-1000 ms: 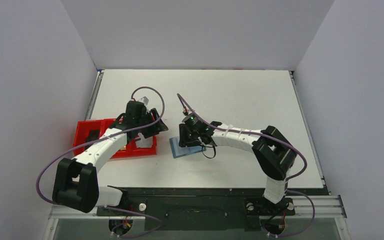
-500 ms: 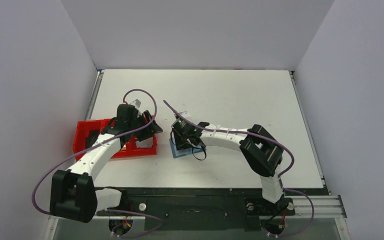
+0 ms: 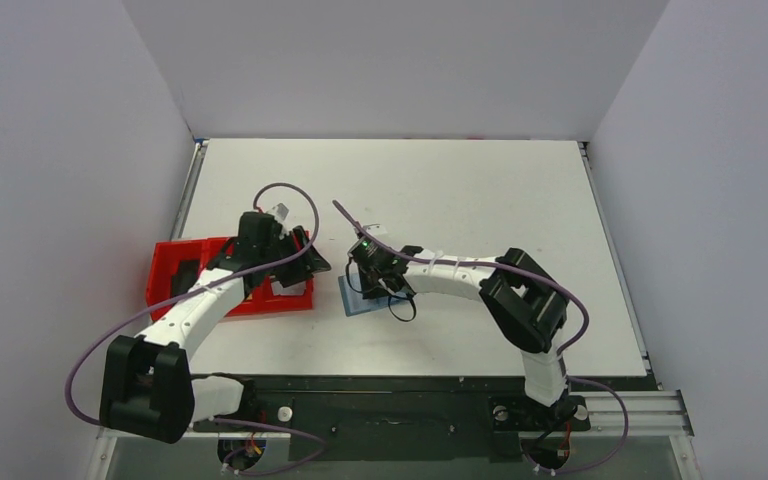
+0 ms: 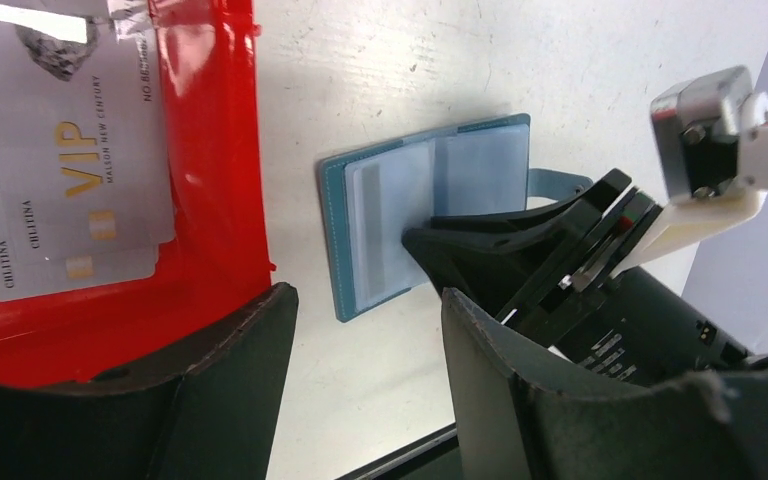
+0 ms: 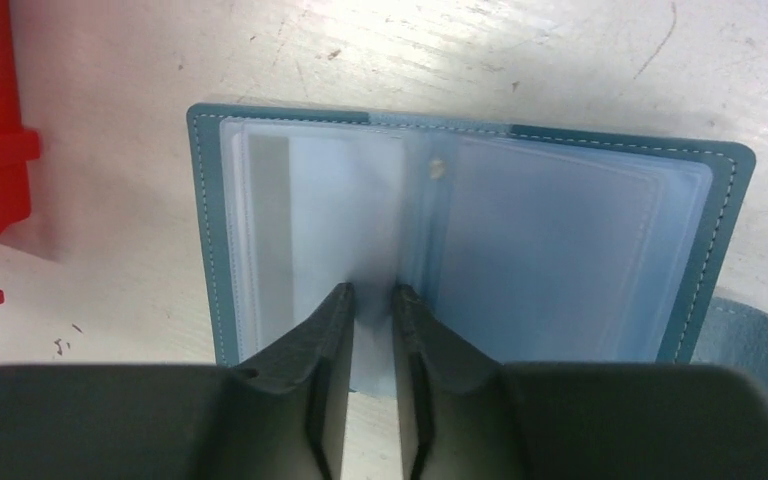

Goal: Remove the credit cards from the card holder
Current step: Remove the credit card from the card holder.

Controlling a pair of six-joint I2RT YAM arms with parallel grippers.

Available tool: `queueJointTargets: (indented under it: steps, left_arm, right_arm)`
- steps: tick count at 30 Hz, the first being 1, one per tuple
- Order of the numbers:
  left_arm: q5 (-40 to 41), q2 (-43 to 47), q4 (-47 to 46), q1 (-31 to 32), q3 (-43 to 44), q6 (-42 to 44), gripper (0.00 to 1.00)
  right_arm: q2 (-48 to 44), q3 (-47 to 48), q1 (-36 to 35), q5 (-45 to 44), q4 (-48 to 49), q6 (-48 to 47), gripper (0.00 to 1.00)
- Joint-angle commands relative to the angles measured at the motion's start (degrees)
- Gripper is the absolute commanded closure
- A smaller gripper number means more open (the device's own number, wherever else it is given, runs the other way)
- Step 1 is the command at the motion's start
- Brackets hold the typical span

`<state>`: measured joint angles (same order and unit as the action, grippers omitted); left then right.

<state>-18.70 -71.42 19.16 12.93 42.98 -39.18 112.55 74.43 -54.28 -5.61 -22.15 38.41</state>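
While my right gripper (image 5: 372,292) hangs low over the open card holder (image 5: 520,250), its jaws stand narrow, with a thin slit between them at the near edge of the left-hand clear sleeve (image 5: 290,230). Whether they pinch plastic or card, I cannot tell. The holder lies flat on the table (image 5: 560,60), just beside the red tray (image 4: 225,150), where two silver cards (image 4: 70,180) lie. A grey stripe under that sleeve suggests another card inside.

My worry is this: if I catch the sleeve along with the card, a pull will lift or drag the whole holder, since nothing pins it. My left gripper (image 4: 365,310) hovers wide and empty near the tray's edge and is not pressing the holder down. A thin card could also slip from so shallow a bite, or my tips may scrape the table.
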Motion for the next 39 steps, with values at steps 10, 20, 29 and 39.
queueJointTargets:
  steps: [10, 20, 29, 39]
  left_arm:
    - [1.08, -7.59, -6.88, 9.84, 0.87, -1.95, 0.5]
    - [0.09, -15.52, -13.03, 14.21, 1.3, -4.88, 0.55]
    - [-0.82, -20.21, -16.27, 14.76, 1.12, -5.28, 0.56]
    - [-0.31, -21.52, -18.03, 15.52, 1.46, -6.28, 0.73]
  right_arm:
    - [0.02, -14.43, 6.37, 14.34, 11.89, 6.11, 1.0]
    - [-0.53, -20.39, 10.51, 20.96, 19.7, 9.94, 1.0]
    - [0.16, -23.24, 12.64, 25.66, 25.5, 12.11, 1.0]
    - [-1.55, -24.43, 13.44, 27.27, 27.59, 12.84, 0.97]
